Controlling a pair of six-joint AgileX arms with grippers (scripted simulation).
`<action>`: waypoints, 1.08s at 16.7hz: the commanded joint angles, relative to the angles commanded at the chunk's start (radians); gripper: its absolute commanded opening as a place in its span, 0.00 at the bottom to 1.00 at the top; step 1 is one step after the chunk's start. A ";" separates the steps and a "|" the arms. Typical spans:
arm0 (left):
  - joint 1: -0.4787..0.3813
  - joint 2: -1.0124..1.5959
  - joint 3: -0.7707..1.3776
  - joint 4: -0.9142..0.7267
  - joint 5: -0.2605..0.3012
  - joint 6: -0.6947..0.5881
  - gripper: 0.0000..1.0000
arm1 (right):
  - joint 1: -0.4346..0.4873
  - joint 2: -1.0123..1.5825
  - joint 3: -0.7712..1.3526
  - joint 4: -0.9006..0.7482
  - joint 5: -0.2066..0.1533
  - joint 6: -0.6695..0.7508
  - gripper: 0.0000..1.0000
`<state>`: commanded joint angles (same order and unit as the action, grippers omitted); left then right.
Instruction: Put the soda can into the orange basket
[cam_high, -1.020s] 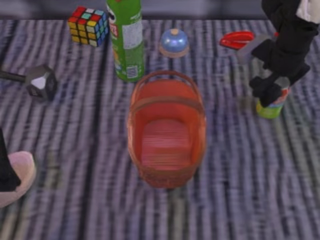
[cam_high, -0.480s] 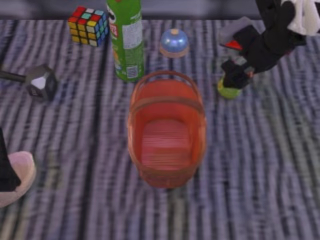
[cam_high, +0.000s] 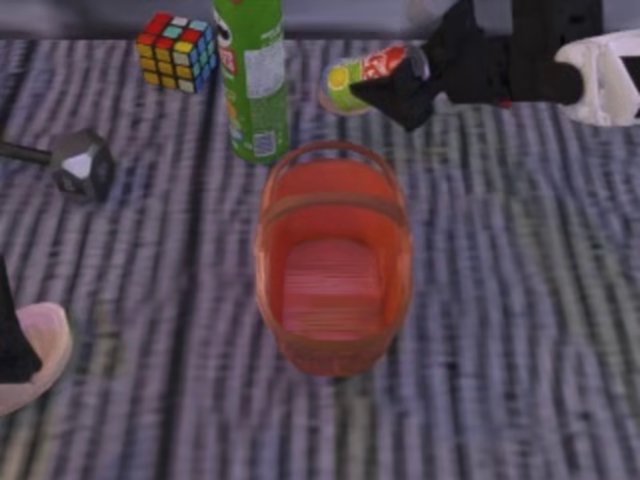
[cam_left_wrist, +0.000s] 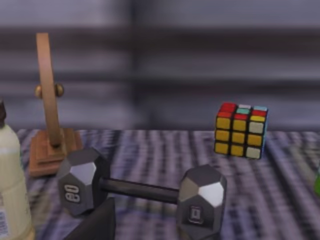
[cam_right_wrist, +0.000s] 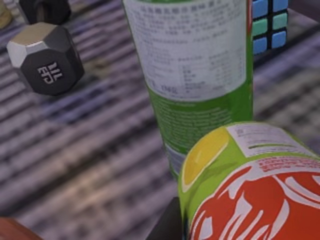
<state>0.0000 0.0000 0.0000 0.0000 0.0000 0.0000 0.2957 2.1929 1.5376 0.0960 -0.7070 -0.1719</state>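
We've got the soda can clamped in our right gripper, tipped on its side with the lime-green base pointing toward the tall green canister. It's off the table, just beyond the far rim of the orange basket and slightly to the right of the handle's arch. The right wrist view confirms it: can fills the near field, canister right past it.

Step in hand, as we read it: carry the can over the basket and let go inside.

- Bring it toward the basket's near half, where the opening is widest. The handle crosses near the far end, so a drop there risks clipping it.
- Keep clear of the canister; it stands touching or nearly touching the basket's far-left rim and looks easy to knock over.
- Lower before opening. A sideways can dropped from height will probably roll or bounce off the smooth wall.
- Levelling or righting it first isn't essential; the basket is far wider than the can.

Basket interior shows empty, only the ribbed floor visible. Nothing else nearby holds anything.

Left gripper parked well off the basket's near-left, at the table edge; can't tell its finger state. Its wrist view shows the dumbbell, the cube, a wooden stand and a pale bottle.
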 joint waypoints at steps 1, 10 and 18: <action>0.000 0.000 0.000 0.000 0.000 0.000 1.00 | 0.007 -0.021 -0.042 0.106 -0.055 0.030 0.00; 0.000 0.000 0.000 0.000 0.000 0.000 1.00 | 0.045 -0.184 -0.290 0.682 -0.388 0.201 0.00; 0.000 0.000 0.000 0.000 0.000 0.000 1.00 | 0.043 -0.170 -0.298 0.710 -0.399 0.206 0.00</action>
<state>0.0000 0.0000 0.0000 0.0000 0.0000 0.0000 0.3382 2.0231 1.2399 0.8064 -1.1059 0.0338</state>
